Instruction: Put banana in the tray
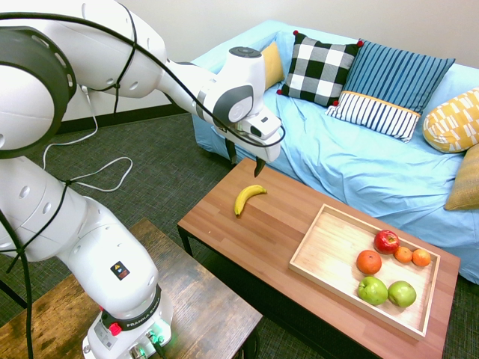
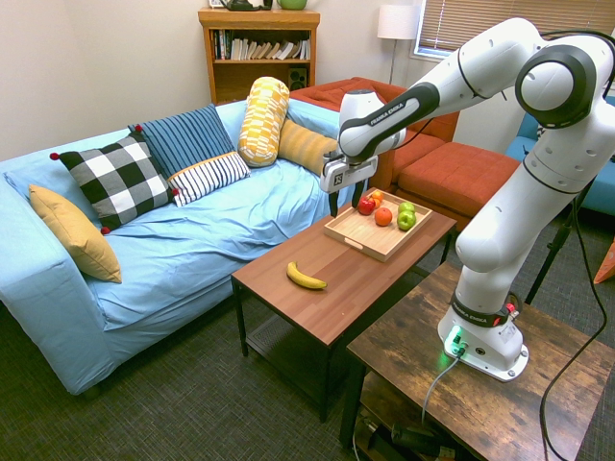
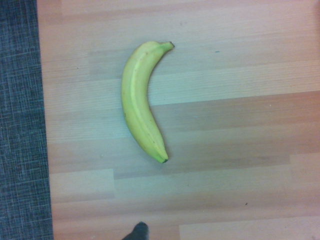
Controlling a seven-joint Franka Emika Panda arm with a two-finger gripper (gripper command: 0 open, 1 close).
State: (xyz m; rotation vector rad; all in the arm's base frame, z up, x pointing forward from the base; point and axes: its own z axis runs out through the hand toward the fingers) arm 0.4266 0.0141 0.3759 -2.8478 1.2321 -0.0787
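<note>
A curved yellow banana [image 1: 249, 199] lies flat on the table [image 1: 262, 239], apart from the tray [image 1: 329, 254]. Above it, the empty gripper [image 1: 245, 163] hangs with fingers spread.

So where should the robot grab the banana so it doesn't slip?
Probably across the middle of the banana, coming straight down from above. It lies flat and alone on the table, and its middle is thickest and most even, while both ends taper. The gripper hangs above it.

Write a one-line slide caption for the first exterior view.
Gripper hovers above the banana on the table; fruit fills one end of the tray.
</note>
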